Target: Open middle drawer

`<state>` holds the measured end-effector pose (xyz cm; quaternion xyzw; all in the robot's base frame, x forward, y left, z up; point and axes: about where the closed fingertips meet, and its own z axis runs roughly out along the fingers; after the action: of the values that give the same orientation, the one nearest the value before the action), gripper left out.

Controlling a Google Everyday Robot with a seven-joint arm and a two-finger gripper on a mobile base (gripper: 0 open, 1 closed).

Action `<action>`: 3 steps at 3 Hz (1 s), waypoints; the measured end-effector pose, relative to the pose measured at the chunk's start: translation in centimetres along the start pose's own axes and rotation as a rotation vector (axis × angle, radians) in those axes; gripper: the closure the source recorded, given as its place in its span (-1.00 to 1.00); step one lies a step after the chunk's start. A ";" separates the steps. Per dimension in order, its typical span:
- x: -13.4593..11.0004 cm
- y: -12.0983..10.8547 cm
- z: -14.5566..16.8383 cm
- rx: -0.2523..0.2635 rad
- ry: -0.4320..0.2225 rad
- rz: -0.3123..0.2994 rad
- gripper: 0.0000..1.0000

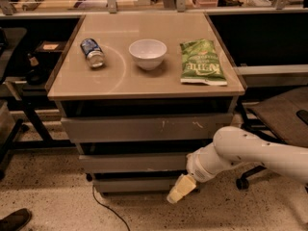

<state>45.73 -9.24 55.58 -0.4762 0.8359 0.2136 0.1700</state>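
The middle drawer (pixel 134 163) is the wide grey unmarked front in the cabinet under the tan tabletop. It sits below the taller scratched drawer front (pixel 144 128) and above the narrowest bottom front (pixel 130 185). No inside of it shows. My gripper (pixel 180 189), with yellowish tips, hangs from the white arm (pixel 250 150) that comes in from the right. It is low, just below the right end of the middle drawer front and in front of the bottom drawer's right end.
On the tabletop (pixel 115 83) lie a tipped can (pixel 92 52), a white bowl (pixel 147 53) and a green chip bag (pixel 201 67). An office chair (pixel 279 114) stands to the right. A cable (pixel 103 208) trails on the speckled floor. A shoe (pixel 14 220) is at bottom left.
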 end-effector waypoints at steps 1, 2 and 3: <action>0.4 -2.4 3.6 0.025 -0.026 0.037 -1.00; 1.2 -6.4 6.8 0.069 -0.056 0.074 -1.00; 1.2 -6.5 6.9 0.069 -0.056 0.075 -1.00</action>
<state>51.34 -9.47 47.88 -0.4323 0.8548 0.2041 0.2017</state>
